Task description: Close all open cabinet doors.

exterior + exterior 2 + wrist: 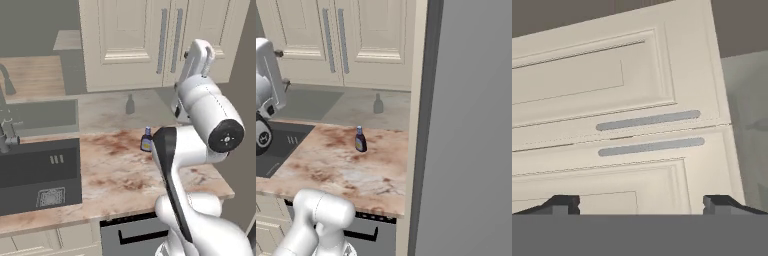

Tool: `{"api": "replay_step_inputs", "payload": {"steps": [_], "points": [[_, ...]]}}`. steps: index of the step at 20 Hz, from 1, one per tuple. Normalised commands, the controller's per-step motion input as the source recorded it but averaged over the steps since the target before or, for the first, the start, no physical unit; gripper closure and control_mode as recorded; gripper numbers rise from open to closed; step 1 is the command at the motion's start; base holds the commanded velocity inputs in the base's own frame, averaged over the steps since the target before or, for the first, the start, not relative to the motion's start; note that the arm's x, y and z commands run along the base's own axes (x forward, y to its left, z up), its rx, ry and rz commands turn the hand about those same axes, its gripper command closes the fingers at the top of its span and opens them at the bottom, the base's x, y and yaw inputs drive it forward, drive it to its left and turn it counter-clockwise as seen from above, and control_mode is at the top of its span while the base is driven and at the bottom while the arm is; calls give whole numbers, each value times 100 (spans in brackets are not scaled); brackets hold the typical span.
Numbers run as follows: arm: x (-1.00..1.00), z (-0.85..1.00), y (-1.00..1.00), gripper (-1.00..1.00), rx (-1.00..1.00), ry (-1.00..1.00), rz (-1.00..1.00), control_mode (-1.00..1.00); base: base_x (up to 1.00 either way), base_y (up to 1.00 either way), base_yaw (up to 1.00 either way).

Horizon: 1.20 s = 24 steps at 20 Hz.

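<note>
- While the gripper (pixel 641 204) stands wide apart and empty, facing the cabinet doors (pixel 612 125) squarely from close by, worth checking the seam between the two panels before backing off.
- In the hand view, both doors look level with each other, two grey bar handles (pixel 648 120) lying parallel on either side of the seam; judged shut or very nearly so.
- If a sliver of gap remains, best answered with a flat push on the panel near the handle side, not at the hinge edge, jaws kept spread so neither tip catches a bar.
- Advisable to pull straight back from the door face afterwards, avoiding a sideways sweep that could hook a handle and drag the door open again.
- Then a look along the rest of the wall for any other door ajar; cannot tell from here whether one exists beyond the frame.
- Doors mounted on the wall above the back edge of the marble counter (pixel 115 175), ending well above the surface.
- Small blue-capped bottle (pixel 146 140) upright near the middle of the counter, well apart from the doors.
- Dark sink (pixel 40 172) set into the left end of the counter, faucet (pixel 6 132) beside it.
- Tall grey panel (pixel 471 125) closing off the counter's right edge.
- Dark drawer front (pixel 135 232) below the front edge.
</note>
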Motion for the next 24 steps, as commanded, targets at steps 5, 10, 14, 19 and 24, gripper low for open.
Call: {"api": "replay_step_inputs", "payload": {"steps": [5, 10, 14, 19, 24], "points": [[-70, 0, -34, -100, 23, 2, 3, -100, 0, 0, 0], [-40, 0, -15, -100, 4, 0, 5, -100, 0, 0, 0], [-12, 0, -1, -100, 0, 0, 1, -100, 0, 0, 0], [1, -1, 0, -100, 0, 0, 0, -100, 0, 0, 0], [0, 0, 0, -100, 0, 0, 0, 100, -55, 0, 0]]}}
